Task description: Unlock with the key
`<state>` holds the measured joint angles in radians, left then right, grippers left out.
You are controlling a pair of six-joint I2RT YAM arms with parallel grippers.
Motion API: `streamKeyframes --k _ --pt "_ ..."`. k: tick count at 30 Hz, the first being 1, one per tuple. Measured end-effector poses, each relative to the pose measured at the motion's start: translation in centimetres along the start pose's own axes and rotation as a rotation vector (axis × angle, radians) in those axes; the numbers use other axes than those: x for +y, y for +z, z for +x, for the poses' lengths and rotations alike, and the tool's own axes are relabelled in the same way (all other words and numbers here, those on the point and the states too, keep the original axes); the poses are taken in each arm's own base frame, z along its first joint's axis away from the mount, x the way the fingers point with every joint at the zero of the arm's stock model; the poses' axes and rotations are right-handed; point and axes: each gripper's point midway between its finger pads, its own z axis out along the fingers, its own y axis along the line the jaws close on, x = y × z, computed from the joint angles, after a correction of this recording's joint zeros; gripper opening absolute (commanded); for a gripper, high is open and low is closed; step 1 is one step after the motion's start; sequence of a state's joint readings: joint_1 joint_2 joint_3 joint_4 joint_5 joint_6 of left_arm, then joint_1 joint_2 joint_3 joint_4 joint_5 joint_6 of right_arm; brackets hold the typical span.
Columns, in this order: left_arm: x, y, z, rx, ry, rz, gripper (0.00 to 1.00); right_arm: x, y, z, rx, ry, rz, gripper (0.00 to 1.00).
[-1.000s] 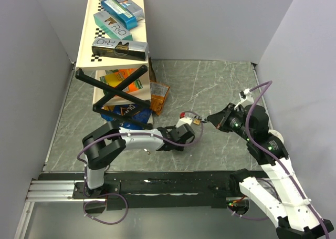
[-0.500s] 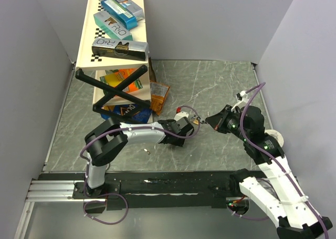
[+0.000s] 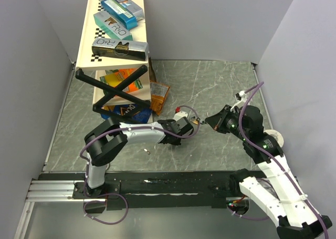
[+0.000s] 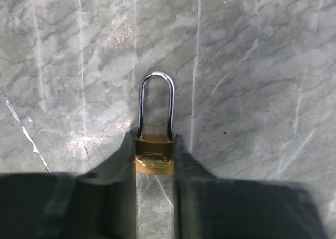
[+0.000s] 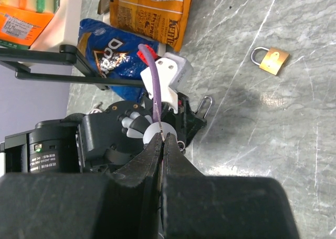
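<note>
Left wrist view: left claw [image 4: 154, 144] was clamped on the brass body of a padlock [image 4: 154, 156], with a finger [image 4: 124, 157] tight on each side. The silver shackle [image 4: 156, 100] was closed and pointing away from the claw over the marble tabletop [image 4: 252, 65]. No other view showed that grip. The top view gave only a brass speck between the two claws, and in the right wrist view only the shackle poked out past the left claw. Right wrist view: right claw [image 5: 161, 139] had its fingers pressed together, tips well above the left claw. I couldn't make out the key in any view and can't tell whether it sat between those tips. Only this view clearly caught the second padlock [image 5: 270, 60], lying flat well off to the right of the right claw. It also showed a blue bag [image 5: 113, 55] reading "Doritos" and an orange bag [image 5: 149, 10] reading "KETTLE", both beyond the left claw. Only the top view showed the top of the rack [image 3: 89, 34] beyond the left claw, carrying boxes [image 3: 119, 48] marked "RO". It also showed a small pale bit [image 3: 147, 151] on the tabletop, on the base side of the left claw.
</note>
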<state>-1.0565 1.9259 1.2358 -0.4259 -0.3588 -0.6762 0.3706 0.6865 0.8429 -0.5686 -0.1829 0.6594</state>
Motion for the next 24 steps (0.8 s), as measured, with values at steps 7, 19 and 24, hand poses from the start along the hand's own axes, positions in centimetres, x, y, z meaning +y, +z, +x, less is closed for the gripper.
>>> streamKeyframes --k 7,19,24 --pt "0.8 -0.7 0.2 0.001 -0.016 0.001 0.01 0.9 0.3 0.1 0.029 -0.059 0.008 0.0" --pt "6.0 -3.1 2.1 0.183 -0.05 -0.056 0.01 2.2 0.2 0.7 0.032 -0.11 0.018 0.0" --pt "6.5 -3.9 1.8 0.2 -0.058 -0.033 0.01 1.1 -0.9 -0.4 -0.02 -0.121 0.086 0.0"
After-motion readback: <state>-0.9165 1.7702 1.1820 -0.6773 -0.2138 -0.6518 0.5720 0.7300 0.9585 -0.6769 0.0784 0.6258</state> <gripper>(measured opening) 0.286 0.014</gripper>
